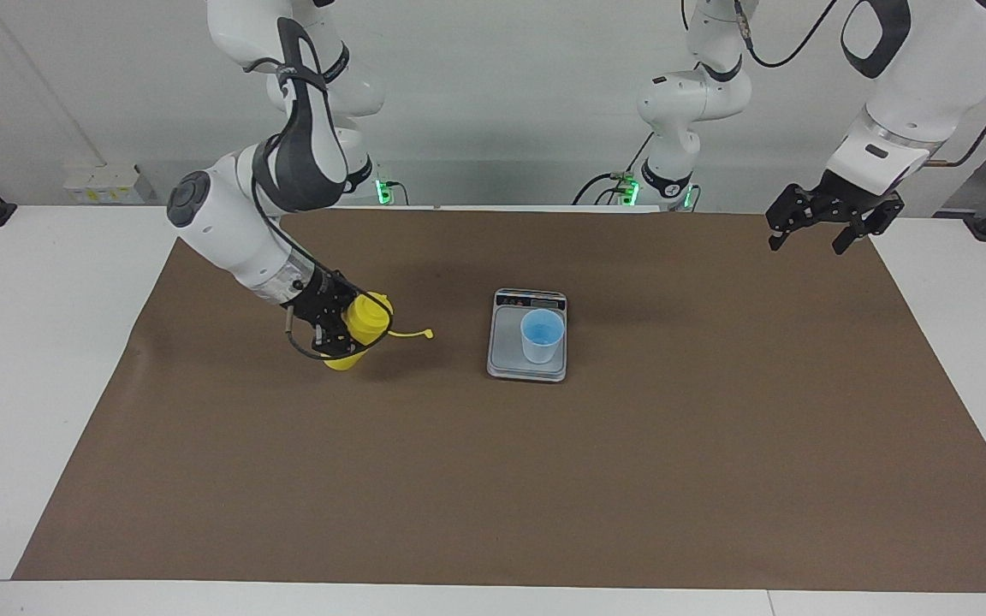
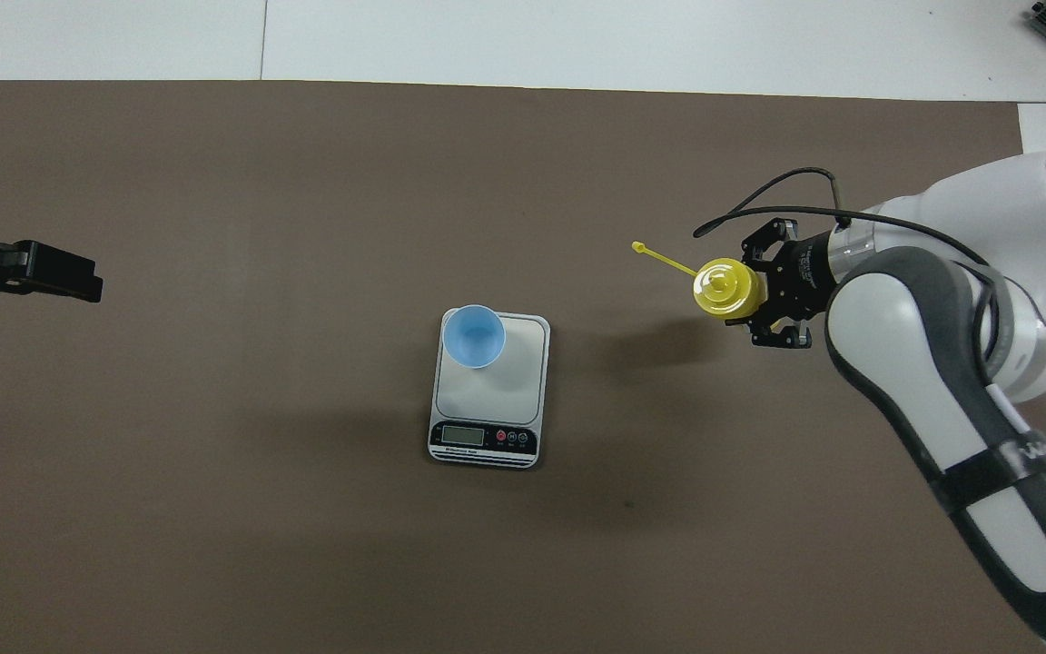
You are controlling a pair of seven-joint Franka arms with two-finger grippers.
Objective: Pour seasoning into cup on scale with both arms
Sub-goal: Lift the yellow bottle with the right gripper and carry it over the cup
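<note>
While the seasoning bottle [image 1: 354,334] is clamped in the right gripper [image 1: 341,328] and carried tilted over the mat [image 1: 493,479] toward the cup on the scale, the tilt should be held until the nozzle is over the cup [image 1: 541,335]. The loose cap tether [image 1: 412,334] should be kept clear of the rim. The cup stands on the scale [image 1: 527,370], mid-mat, off-centre on the plate. The left gripper [image 1: 818,224], jaws apart, is parked waiting over the mat's edge at the left arm's end.
</note>
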